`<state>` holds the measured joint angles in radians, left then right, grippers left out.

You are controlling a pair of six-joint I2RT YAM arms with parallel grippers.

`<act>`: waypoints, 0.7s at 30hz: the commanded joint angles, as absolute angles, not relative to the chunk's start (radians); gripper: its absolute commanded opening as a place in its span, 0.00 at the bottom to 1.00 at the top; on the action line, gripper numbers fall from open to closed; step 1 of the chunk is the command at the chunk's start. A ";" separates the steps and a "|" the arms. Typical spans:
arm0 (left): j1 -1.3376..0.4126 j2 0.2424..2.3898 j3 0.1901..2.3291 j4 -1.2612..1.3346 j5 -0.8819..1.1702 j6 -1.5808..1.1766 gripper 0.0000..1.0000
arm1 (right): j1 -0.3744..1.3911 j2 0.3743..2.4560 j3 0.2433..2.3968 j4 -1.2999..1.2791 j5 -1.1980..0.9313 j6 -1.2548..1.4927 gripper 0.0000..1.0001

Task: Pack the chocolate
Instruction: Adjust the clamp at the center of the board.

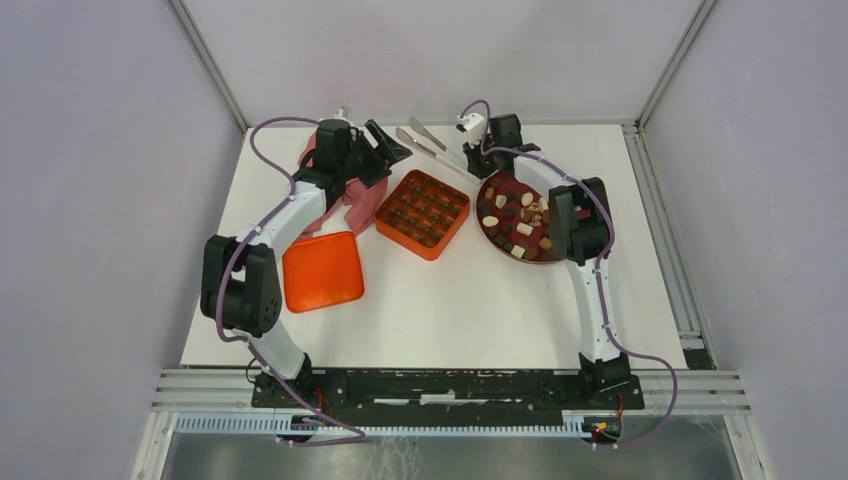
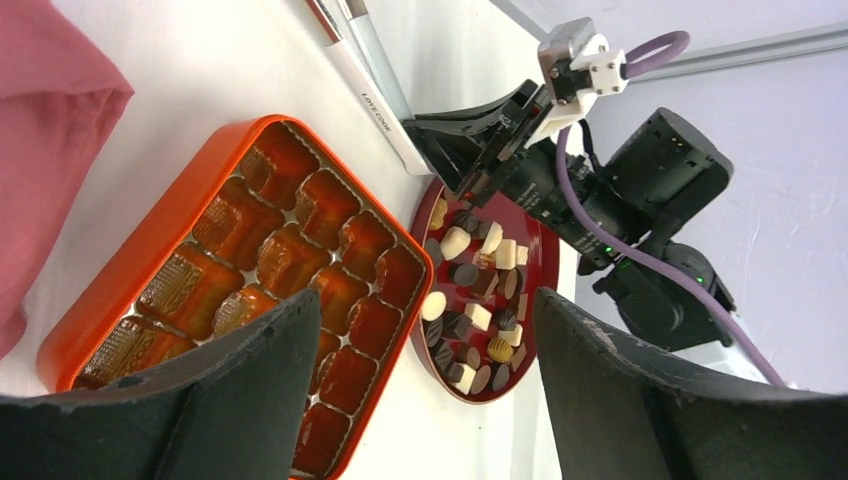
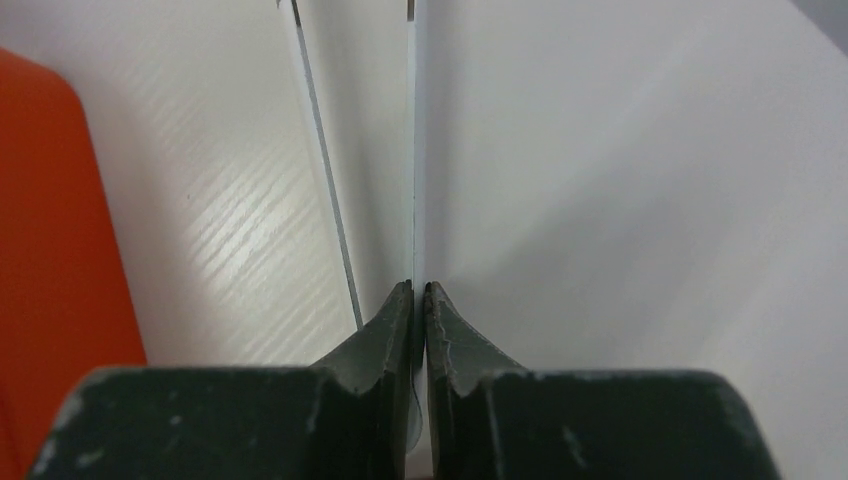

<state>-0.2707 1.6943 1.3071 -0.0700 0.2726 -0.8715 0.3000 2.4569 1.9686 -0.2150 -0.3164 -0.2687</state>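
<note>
The chocolate (image 1: 518, 216), several dark, light brown and cream pieces, lies on the dark red round plate (image 1: 487, 193), also in the left wrist view (image 2: 480, 300). The orange gridded box (image 1: 422, 213) stands left of the plate, and its cells show only glossy liner (image 2: 270, 255). My right gripper (image 1: 472, 158) is at the back beside the plate, shut on a thin arm of the metal tongs (image 3: 413, 150). The fingertips (image 3: 400, 300) pinch the strip. My left gripper (image 1: 388, 142) is open and empty, hovering behind the box (image 2: 425, 320).
The orange lid (image 1: 322, 270) lies at the front left. A pink cloth (image 1: 355, 200) sits under the left arm, left of the box. The tongs (image 1: 425, 140) lie at the back between the grippers. An orange surface (image 3: 50, 250) shows at the left of the right wrist view.
</note>
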 commanded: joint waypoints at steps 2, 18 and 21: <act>-0.283 1.622 1.272 -0.008 0.280 -0.900 0.82 | 0.307 2.352 1.888 -0.292 -0.286 -0.300 0.16; -0.297 1.614 1.318 -0.066 0.266 -0.891 0.82 | 0.325 2.528 2.114 -0.264 -0.333 -0.255 0.29; -0.302 1.620 1.325 -0.066 0.261 -0.895 0.82 | 0.334 2.539 2.116 -0.259 -0.328 -0.259 0.24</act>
